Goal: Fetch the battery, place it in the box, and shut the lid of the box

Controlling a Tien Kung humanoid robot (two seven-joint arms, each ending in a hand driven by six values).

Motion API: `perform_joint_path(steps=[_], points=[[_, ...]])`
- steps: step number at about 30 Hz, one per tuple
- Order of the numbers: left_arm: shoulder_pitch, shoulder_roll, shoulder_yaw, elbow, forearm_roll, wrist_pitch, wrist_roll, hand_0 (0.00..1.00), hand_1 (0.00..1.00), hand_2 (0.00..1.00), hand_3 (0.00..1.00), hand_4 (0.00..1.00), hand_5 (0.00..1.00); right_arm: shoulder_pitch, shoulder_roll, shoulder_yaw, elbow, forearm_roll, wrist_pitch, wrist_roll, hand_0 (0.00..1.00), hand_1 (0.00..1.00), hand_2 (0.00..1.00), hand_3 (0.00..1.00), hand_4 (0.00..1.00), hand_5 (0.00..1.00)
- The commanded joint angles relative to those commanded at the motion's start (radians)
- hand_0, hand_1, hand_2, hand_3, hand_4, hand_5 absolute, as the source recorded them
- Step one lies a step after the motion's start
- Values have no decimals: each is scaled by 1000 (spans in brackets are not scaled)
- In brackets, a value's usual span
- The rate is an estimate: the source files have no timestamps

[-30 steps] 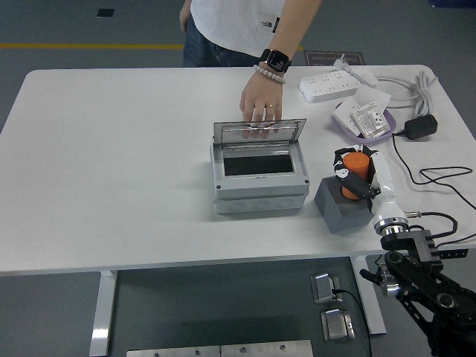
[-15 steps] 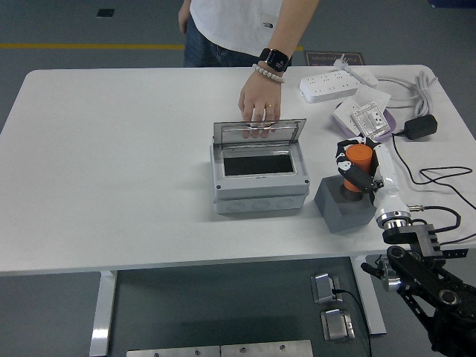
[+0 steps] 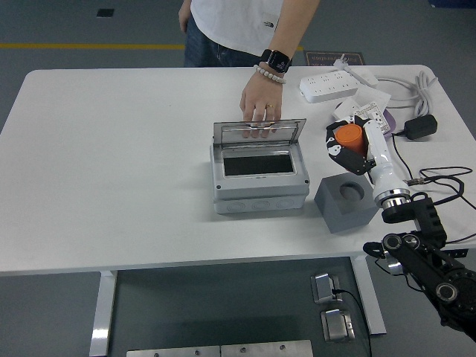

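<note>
White table (image 3: 111,171) carries a grey box (image 3: 259,178), its lid (image 3: 258,131) held upright by a person's hand (image 3: 259,102). Right hand (image 3: 351,146) grips the orange battery (image 3: 348,137), raised above the grey holder block (image 3: 347,201).

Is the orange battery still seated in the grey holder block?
No, the right hand holds the battery above the holder block, whose socket is empty.

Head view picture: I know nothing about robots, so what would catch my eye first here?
Most striking is the orange battery held up in the robot's right hand, right of centre, lifted clear of the grey block with its empty round socket. Mid-table stands the grey box, its clear lid propped open by a person's hand reaching from the far side. Behind, at the far right, lies a white power strip.
</note>
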Motion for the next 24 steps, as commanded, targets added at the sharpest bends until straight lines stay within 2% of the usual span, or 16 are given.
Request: perform_joint_path(steps=[10,15,24], points=[[-1,2,-3,0,2,-2,4,403,560,511,484,2,2,101,8,-95,-27,-293,80,-192,210,248,251,247,2,3],[-3,4,-5,0,2,-2,5,402,560,511,483,2,2,161,27,-151,-52,-377,113,-234,205,247,251,247,2,3],[-4,6,-6,0,4,-4,8,402,561,511,483,2,2,234,75,-230,-95,-409,141,-268,202,246,249,247,2,3]])
